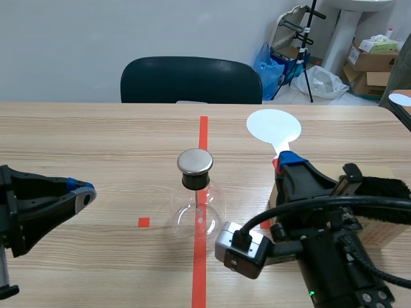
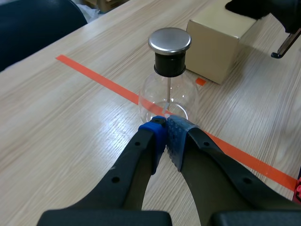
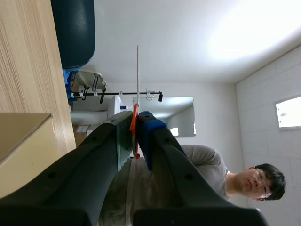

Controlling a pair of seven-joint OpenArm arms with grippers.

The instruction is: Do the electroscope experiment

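At table (image 1: 96, 138) centre: electroscope (image 1: 196, 200) | left end effector (image 2: 167, 129) clenched empty | right end effector (image 1: 287, 162) grasping white paddle (image 1: 274, 126)

Dark chair (image 1: 191, 79) behind wooden table (image 1: 96, 138); pale wall (image 1: 128, 29); cardboard boxes (image 1: 371, 64) beyond.

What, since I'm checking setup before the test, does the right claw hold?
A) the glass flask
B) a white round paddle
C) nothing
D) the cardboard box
B: the right claw is shut on the orange handle of the white round paddle, whose disc rises above it.
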